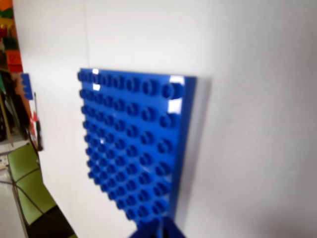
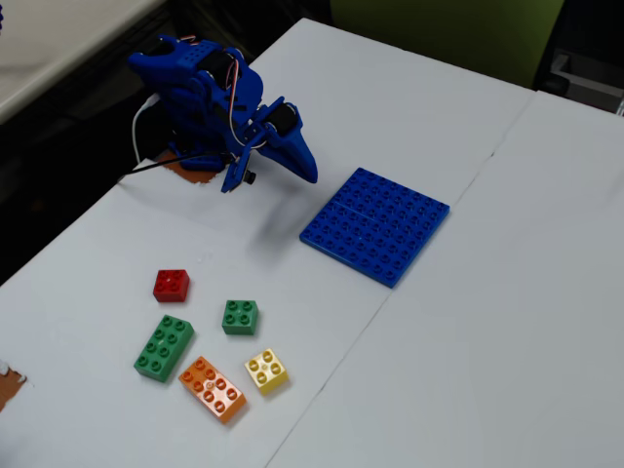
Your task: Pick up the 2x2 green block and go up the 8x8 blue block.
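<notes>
We are looking at an office or classroom-type room used as a hobby robotics bench. White tables (image 2: 468, 322) are sitting pushed together across the fixed view, with a small blue arm (image 2: 210, 97) mounted at upper left and its cable (image 2: 141, 127) trailing off the edge. Toy bricks (image 2: 210, 341) are lying at lower left. A green chair (image 1: 29, 183) is showing at the lower left of the wrist view, with stacked coloured bricks (image 1: 12, 44) blurred at upper left.
</notes>
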